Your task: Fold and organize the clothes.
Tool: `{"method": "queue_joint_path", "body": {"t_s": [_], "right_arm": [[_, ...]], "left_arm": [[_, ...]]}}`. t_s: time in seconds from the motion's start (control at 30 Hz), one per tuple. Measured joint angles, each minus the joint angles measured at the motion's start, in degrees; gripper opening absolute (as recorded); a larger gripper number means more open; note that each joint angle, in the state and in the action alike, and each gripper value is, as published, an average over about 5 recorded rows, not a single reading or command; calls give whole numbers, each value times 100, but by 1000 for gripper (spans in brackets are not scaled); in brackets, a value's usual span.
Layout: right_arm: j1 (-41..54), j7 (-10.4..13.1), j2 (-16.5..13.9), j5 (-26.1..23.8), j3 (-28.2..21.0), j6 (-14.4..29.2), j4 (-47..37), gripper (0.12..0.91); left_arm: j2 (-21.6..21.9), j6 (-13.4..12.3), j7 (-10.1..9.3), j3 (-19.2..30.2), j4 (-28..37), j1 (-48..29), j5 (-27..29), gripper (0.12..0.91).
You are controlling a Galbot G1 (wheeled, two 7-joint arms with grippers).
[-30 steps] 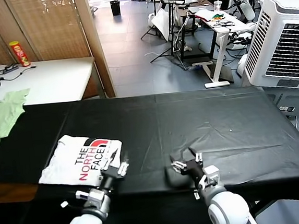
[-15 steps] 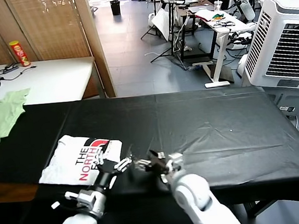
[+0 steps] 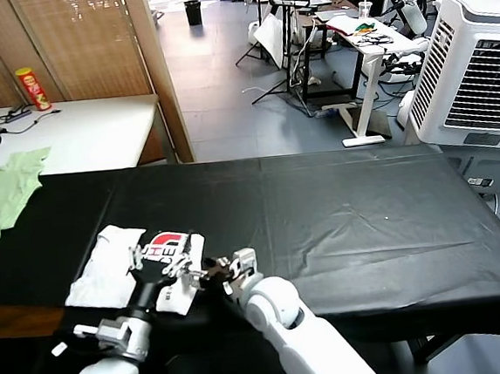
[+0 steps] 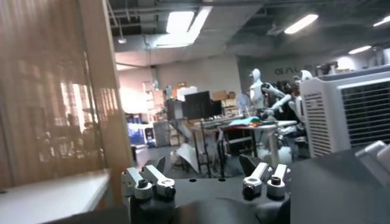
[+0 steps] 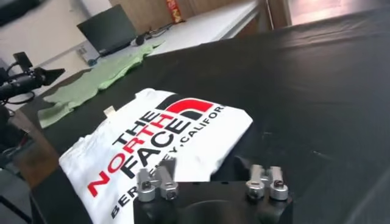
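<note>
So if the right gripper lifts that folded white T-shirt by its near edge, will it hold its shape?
Probably not. The white T-shirt is thin cloth lying flat in soft folds, so a lifted edge would likely droop and the layers unfold. It looks light, and on the smooth black tablecloth a push may slide or bunch it rather than move it as one piece.

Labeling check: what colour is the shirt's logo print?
Black and red on the white shirt; right wrist view shows it best.

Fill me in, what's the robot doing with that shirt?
Folded white T-shirt lies logo-up at the near left of the black table. Left gripper is over it with jaws open. Right gripper sits at the shirt's near right corner, not holding anything. A pale green garment lies off to the left.
</note>
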Motion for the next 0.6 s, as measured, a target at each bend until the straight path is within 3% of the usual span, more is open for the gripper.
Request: {"method": "queue_joint_path", "body": {"t_s": [0.17, 0.27, 0.47, 0.6], "right_arm": [[-56, -30, -40, -152, 96, 78, 16, 278], [-109, -41, -148, -166, 213, 102, 103, 152], [-105, -103, -704, -91, 587, 173, 294, 122], [-129, -247, -1184, -307, 883, 333, 301, 122]], "left_arm": [[0, -40, -9, -136, 1, 40, -1, 798], [10, -51, -44, -200, 40, 41, -6, 798], [46, -131, -157, -347, 195, 63, -54, 798], [52, -135, -207, -401, 312, 102, -70, 798]]}}
